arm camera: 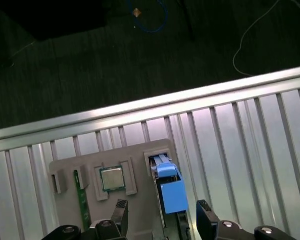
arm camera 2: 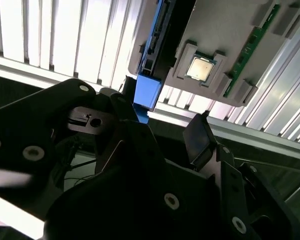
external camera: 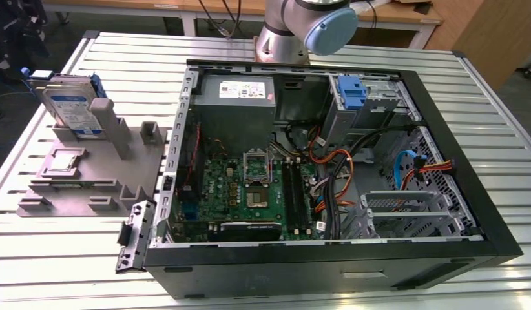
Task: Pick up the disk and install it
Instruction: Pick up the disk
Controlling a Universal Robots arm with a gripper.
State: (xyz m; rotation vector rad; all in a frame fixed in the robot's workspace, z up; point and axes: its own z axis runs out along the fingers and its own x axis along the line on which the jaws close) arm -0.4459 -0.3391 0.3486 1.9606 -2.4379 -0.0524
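The disk (external camera: 76, 106) stands on edge in a slot of the grey holder (external camera: 93, 184), left of the computer case in the exterior view. It is silver-grey with a white-and-blue label and a blue carrier frame. In the first wrist view the disk's blue frame (arm camera: 169, 190) lies between the two dark fingertips (arm camera: 120, 210) of my gripper (arm camera: 162, 212), which is open and hangs above it. In the second wrist view the disk's blue edge (arm camera 2: 151, 70) runs just past my gripper (arm camera 2: 162, 120). I cannot see any contact.
The open computer case (external camera: 472, 213) takes up the middle and right of the slatted metal table (external camera: 59, 271), with a bare blue bracket (external camera: 352, 93) in its far bay. A small square chip (arm camera: 111, 178) and a green memory stick (arm camera: 81, 197) sit in the holder beside the disk.
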